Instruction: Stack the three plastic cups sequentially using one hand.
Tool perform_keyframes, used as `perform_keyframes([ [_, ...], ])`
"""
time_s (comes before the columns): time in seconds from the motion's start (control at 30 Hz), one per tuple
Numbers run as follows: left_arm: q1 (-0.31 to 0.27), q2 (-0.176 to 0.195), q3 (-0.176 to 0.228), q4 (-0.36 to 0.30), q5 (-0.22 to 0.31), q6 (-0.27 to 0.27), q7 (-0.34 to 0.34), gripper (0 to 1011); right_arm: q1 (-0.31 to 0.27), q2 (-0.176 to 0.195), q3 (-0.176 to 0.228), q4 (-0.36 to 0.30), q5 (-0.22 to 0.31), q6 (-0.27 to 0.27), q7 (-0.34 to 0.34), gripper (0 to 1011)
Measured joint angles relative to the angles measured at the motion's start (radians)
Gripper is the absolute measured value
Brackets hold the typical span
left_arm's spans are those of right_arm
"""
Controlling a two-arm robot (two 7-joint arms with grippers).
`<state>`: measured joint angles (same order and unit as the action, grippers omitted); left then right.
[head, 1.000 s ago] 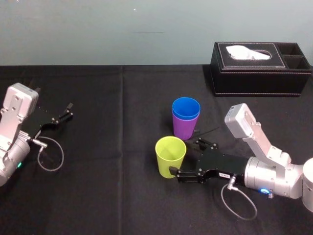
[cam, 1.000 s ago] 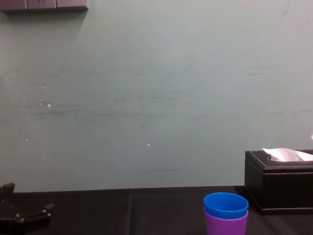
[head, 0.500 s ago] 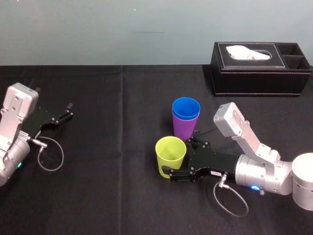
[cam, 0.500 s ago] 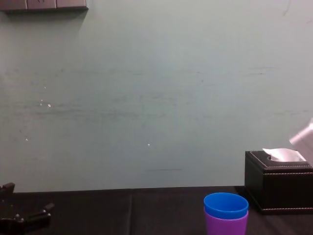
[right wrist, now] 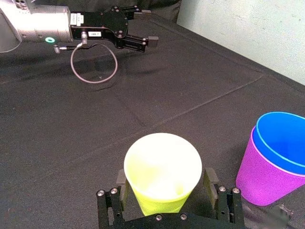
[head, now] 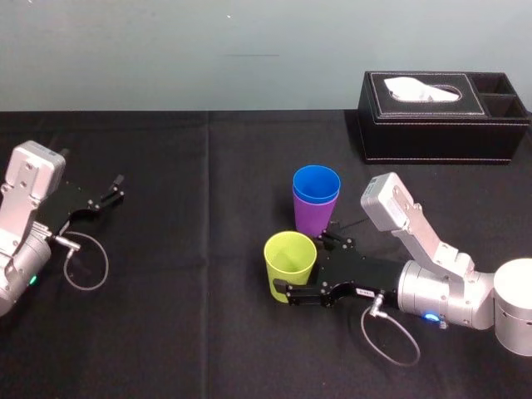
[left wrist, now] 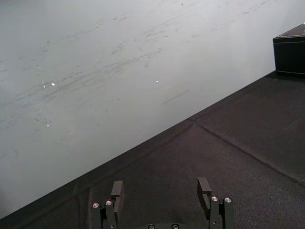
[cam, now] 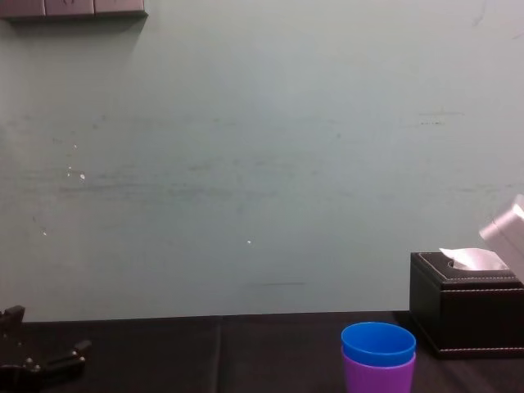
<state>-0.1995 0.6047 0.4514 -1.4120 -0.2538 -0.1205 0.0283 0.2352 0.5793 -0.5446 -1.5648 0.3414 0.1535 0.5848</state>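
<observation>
Your right gripper [head: 297, 264] lies low on the black cloth-covered surface [head: 191, 332]. Its fingers [right wrist: 211, 183] are spread open either side of the upright yellow-green tapered plastic cup [head: 289, 253], not clearly pressing it. Just behind it stands the blue plastic cup [head: 316, 184], nested inside the purple plastic cup [head: 312, 219]. Your left gripper [head: 115, 189] rests parked far left, fingers apart and empty.

Three plain cups, bright against black.
The yellow-green cup [head: 290, 264], blue cup [head: 316, 183] and purple cup [head: 313, 220] are each one unpatterned colour; the bench [head: 208, 332] is plain black; the tissue box [head: 440, 125] is black with pale stitching and a white tissue [head: 424, 87]; the wall [head: 166, 50] is pale grey-green; the left gripper [head: 116, 189] and right gripper [head: 299, 263] are black.
</observation>
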Motion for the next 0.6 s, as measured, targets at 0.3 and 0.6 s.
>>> perform_keyframes([
  [0.3, 0.0, 0.0, 0.0, 0.0, 0.0, 0.0, 0.0, 1011, -0.001, 0.001, 0.001, -0.001, 0.0, 0.0, -0.001, 812],
  [0.6, 0.0, 0.0, 0.0, 0.0, 0.0, 0.0, 0.0, 1011, -0.002, 0.002, 0.002, -0.002, 0.001, 0.0, -0.001, 738],
])
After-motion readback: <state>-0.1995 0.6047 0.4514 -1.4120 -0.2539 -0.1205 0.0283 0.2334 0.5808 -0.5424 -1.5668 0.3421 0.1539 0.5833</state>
